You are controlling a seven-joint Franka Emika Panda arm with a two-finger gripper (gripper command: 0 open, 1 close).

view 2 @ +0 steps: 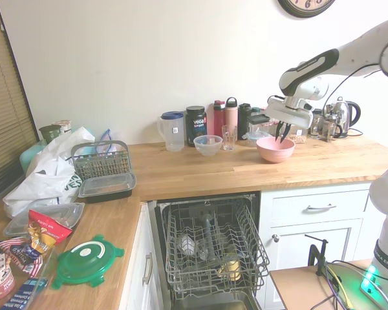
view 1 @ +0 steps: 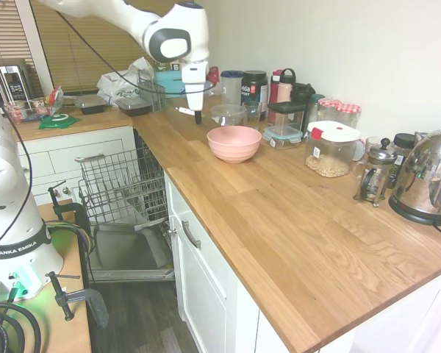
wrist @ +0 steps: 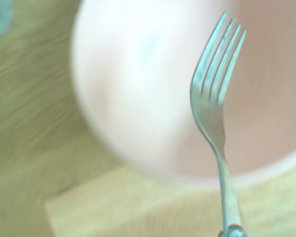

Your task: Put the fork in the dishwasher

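Note:
My gripper (view 1: 198, 116) hangs over the wooden counter, just above the pink bowl (view 1: 234, 143) (view 2: 275, 149), and is shut on the fork (wrist: 214, 98). In the wrist view the silvery fork stands sharp, tines away from the hand, against the blurred pink bowl (wrist: 138, 98). From the first exterior view the fork (view 1: 184, 110) shows as a thin pale sliver sticking sideways from the dark fingers. The gripper (view 2: 282, 137) points down at a slight tilt. The dishwasher (view 1: 121, 184) is open below the counter corner, its wire rack (view 2: 210, 248) pulled out over the lowered door (view 1: 128, 254).
A clear glass bowl (view 1: 228, 114), bottles, jars and lidded containers line the wall behind the pink bowl. A kettle (view 1: 426, 176) and French press (view 1: 375, 173) stand further along. A grey cutlery basket (view 2: 100, 161) and plastic trays sit on the side counter.

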